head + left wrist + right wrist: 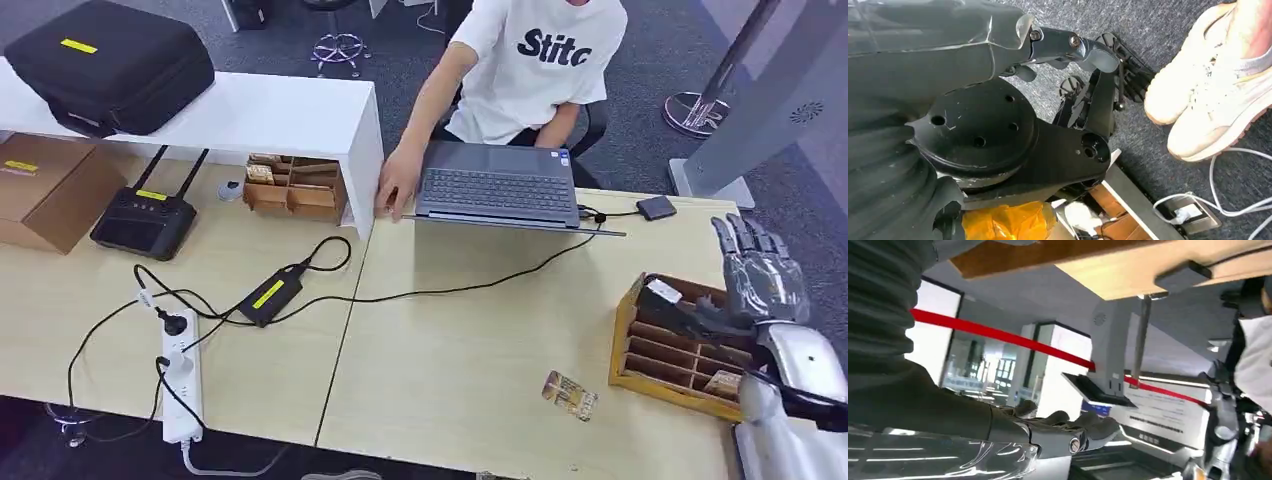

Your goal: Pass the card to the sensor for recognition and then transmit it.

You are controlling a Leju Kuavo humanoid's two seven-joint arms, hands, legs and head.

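Observation:
A card [570, 393] with a brown pattern lies flat on the table near the front edge, just left of a wooden slotted box [622, 335]. The white-labelled camera mount of my right wrist hangs over the box's far left corner. The small black sensor [656, 207] sits on the table right of the laptop [500, 190], and shows in the right wrist view as a dark block [1182, 276]. My right hand [760, 270] is raised over the box's far right side, fingers [1073, 427] stretched out and holding nothing. My left hand [1083, 55] hangs over the floor with nothing in it.
A person sits behind the laptop with one hand [395, 190] on the table by its left corner. Cables, a power brick [270, 295] and a power strip [180, 385] cover the left table. A white shelf [290, 115], router [143, 220] and cardboard box [40, 185] stand further left.

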